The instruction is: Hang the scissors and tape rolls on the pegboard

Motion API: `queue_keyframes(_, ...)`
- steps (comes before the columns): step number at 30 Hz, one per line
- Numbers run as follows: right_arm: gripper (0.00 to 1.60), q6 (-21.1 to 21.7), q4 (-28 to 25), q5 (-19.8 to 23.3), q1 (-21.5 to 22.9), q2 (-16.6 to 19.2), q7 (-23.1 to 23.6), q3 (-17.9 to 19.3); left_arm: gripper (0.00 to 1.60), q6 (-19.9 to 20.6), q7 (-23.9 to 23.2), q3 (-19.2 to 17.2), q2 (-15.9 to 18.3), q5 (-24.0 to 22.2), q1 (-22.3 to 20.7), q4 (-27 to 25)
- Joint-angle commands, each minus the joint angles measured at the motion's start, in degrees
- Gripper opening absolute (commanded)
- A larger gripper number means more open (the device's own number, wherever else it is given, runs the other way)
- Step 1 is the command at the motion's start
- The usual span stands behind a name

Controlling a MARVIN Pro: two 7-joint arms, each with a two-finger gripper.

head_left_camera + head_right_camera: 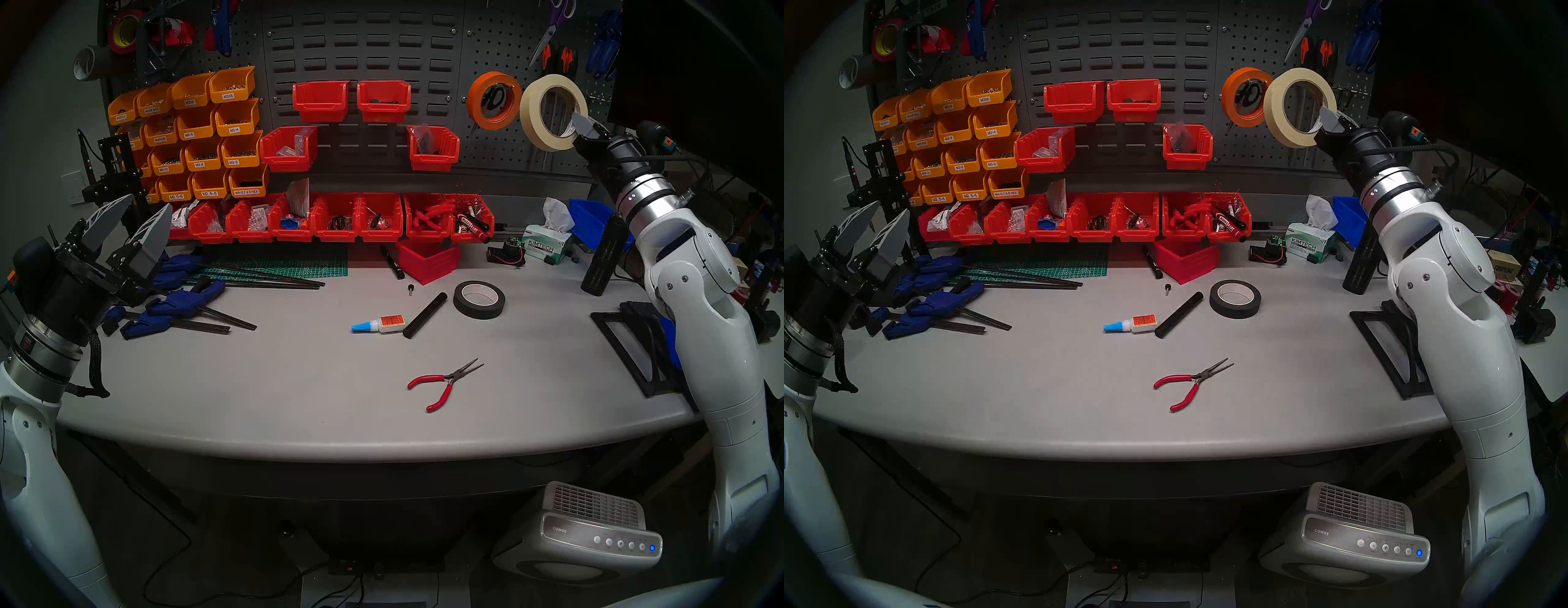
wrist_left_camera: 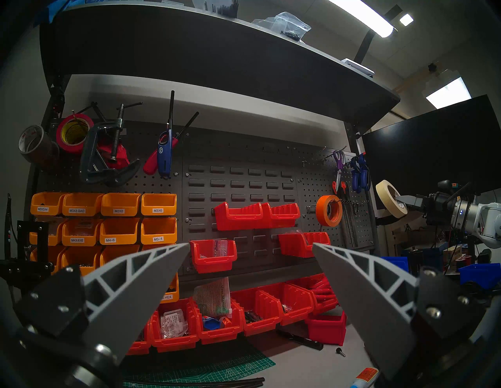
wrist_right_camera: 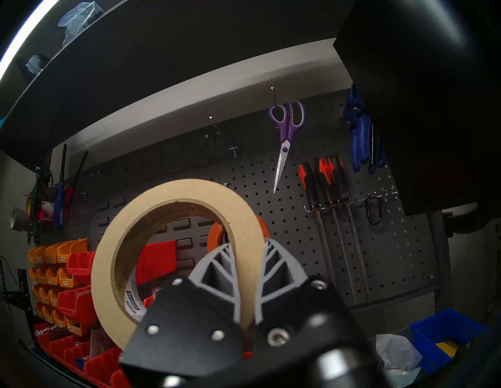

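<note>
My right gripper [image 1: 579, 123] is shut on the rim of the cream masking-tape roll [image 1: 530, 110] and holds it upright in the air in front of the pegboard [image 1: 488, 51], just right of the orange tape roll [image 1: 477, 102]. The orange roll hangs on a pegboard hook. Black oval loops [image 1: 496, 99] show through its hole and look like the small scissors' handles. In the right wrist view the cream roll [image 3: 108, 271] sits between the fingers [image 3: 279, 265], with the orange roll [image 3: 214, 235] behind it. My left gripper [image 1: 148, 204] is open and empty at the far left above the table.
Purple scissors [image 3: 286, 135], screwdrivers [image 3: 325, 178] and blue clamps [image 3: 360, 141] hang on the pegboard up and to the right of the cream roll. A louvre panel with red bins [image 1: 382, 95] lies to the left. A black tape roll [image 1: 479, 299], red pliers [image 1: 445, 382] and a glue bottle [image 1: 377, 325] lie on the table.
</note>
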Motion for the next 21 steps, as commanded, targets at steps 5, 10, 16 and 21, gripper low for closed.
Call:
queue_keyframes(5,0.0,0.82,1.75,-0.6,8.0,0.27,0.07,-2.18,1.6,-0.16,0.02,-0.08,0.04,-0.45,-0.56,-1.04)
queue_keyframes(10,0.0,1.58,3.06,-0.71,10.18,-0.18,0.18,-2.85,1.6,-0.17,0.0,-0.07,0.06,-0.42,-0.55,-1.0)
queue_keyframes(16,0.0,2.52,4.59,-1.2,12.4,-0.49,0.26,-3.26,1.6,-0.18,-0.01,-0.06,0.08,-0.4,-0.54,-0.97)
queue_keyframes(21,0.0,3.61,6.39,-1.62,15.09,-1.51,0.3,-4.44,1.6,-0.18,-0.02,-0.06,0.09,-0.4,-0.54,-0.97)
